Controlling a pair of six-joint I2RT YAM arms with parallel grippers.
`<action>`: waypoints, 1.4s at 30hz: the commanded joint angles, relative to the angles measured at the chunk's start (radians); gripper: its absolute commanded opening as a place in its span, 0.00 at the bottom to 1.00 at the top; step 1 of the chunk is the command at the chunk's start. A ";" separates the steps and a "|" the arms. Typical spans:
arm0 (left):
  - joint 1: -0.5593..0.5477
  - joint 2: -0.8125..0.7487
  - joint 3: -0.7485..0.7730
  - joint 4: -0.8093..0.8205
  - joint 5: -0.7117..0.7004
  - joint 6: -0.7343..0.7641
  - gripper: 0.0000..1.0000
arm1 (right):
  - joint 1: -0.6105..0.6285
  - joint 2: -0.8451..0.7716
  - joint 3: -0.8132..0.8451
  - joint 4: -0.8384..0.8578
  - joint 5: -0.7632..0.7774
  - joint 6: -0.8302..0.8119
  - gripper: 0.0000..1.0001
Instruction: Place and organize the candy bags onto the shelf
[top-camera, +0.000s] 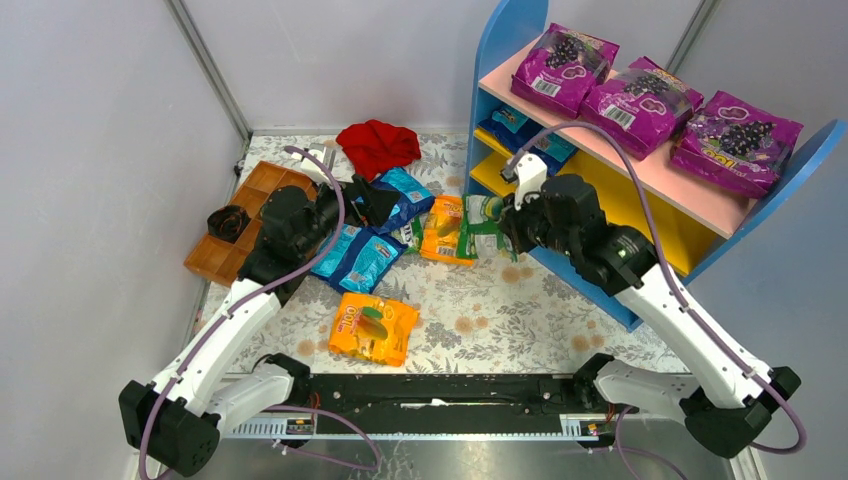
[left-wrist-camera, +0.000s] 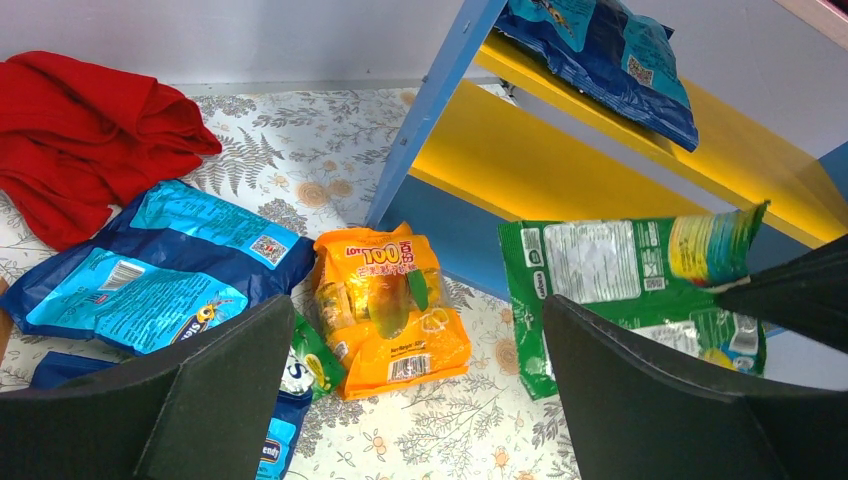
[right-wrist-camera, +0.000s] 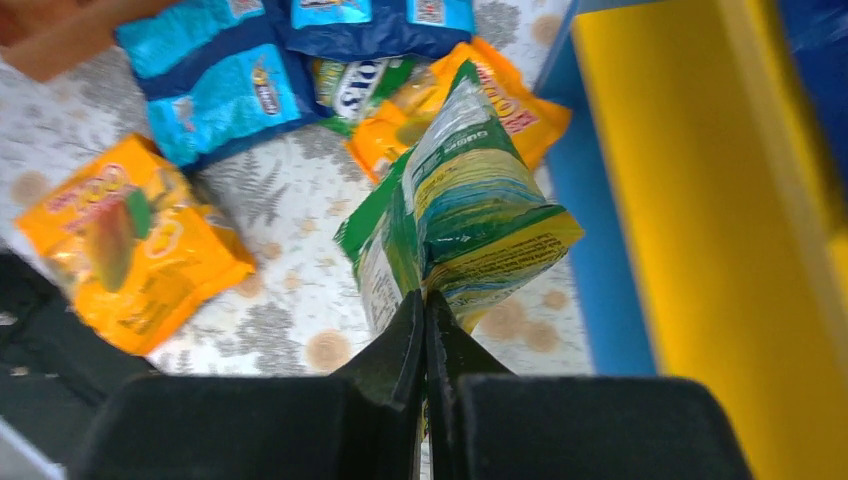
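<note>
By the shelf, a light, floppy green bag is pinched at its edge by the right fingers; the left fingers are spread wide, empty.

Three magenta bags take up the pink top board of the shelf, leaving only narrow gaps. A shelved blue bag fills the left end of the upper yellow board. What shows of the lower yellow board is bare. The left blue panel stands just beside the green bag pinched in the right fingers. The bench is open between the near orange bag and the shelf's foot. Farther back, loose bags crowd together below the spread left fingers.
</note>
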 joint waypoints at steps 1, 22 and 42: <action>-0.003 -0.023 0.036 0.023 -0.017 -0.007 0.99 | 0.013 0.077 0.153 -0.118 0.132 -0.260 0.00; -0.004 -0.027 0.034 0.022 -0.020 -0.008 0.99 | 0.029 0.311 -0.099 0.043 -0.548 -0.227 0.00; -0.002 -0.018 0.044 -0.003 -0.060 -0.007 0.99 | 0.276 0.343 -0.128 -0.024 0.302 0.353 1.00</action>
